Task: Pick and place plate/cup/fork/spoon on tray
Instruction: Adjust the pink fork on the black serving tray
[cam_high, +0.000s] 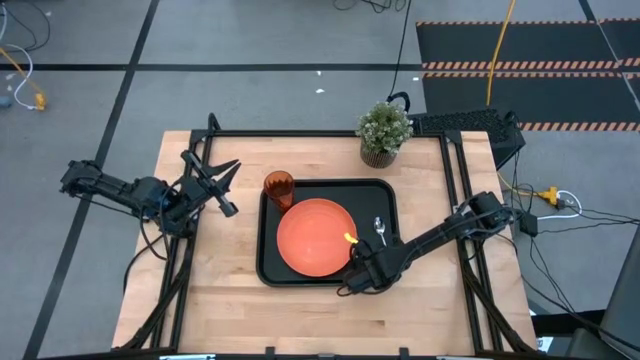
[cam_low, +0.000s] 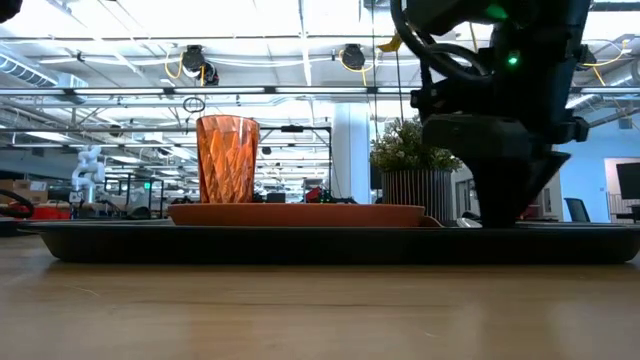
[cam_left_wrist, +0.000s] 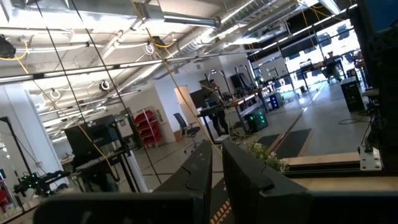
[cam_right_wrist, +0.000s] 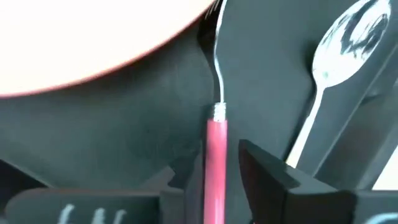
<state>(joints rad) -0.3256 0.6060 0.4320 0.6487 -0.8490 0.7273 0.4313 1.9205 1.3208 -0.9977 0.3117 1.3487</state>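
Placing fork on tray, last item going in

Right end effector (cam_high: 362, 272) is low over the tray (cam_high: 268, 262), at its near right part just beside the plate (cam_high: 315, 236). Fingers are around the pink handle of the fork (cam_right_wrist: 214, 134); the tines run up under or against the plate rim, can't tell which. Spoon (cam_right_wrist: 339, 46) already lies on the tray beside the fork, bowl away from the wrist. Cup (cam_high: 279, 188) stands at the tray's far left corner, plate sits centre.

Left end effector (cam_high: 213, 180) waits over the tabletop left of the tray, fingers nearly closed.

Handling guess: fork is light, stiff, thin, with a smooth plastic handle, so it could pivot in the grip. Mid-handle hold looks right. Open only once it's flat on the tray, otherwise it may bounce into the spoon or hang on the plate rim.
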